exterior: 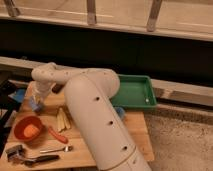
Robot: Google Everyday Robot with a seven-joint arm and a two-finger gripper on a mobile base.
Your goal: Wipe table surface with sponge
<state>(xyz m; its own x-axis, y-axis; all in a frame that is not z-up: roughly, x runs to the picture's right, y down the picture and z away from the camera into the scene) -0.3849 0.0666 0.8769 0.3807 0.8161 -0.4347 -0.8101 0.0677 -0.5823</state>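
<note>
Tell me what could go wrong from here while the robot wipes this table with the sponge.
The gripper is low at the left side of the table surface, over the sponge. A sweep toward the near edge could push the red bowl or the yellow sticks. The arm hides much of the tabletop, so contact may go unseen.

You have one view only, set high behind the arm [100, 125] and looking down and forward across the table surface [137, 132] toward the dark wall beyond. The arm's bulk sits close and fills the middle. The gripper [36, 104] lies far left of the green tray [134, 92].
</note>
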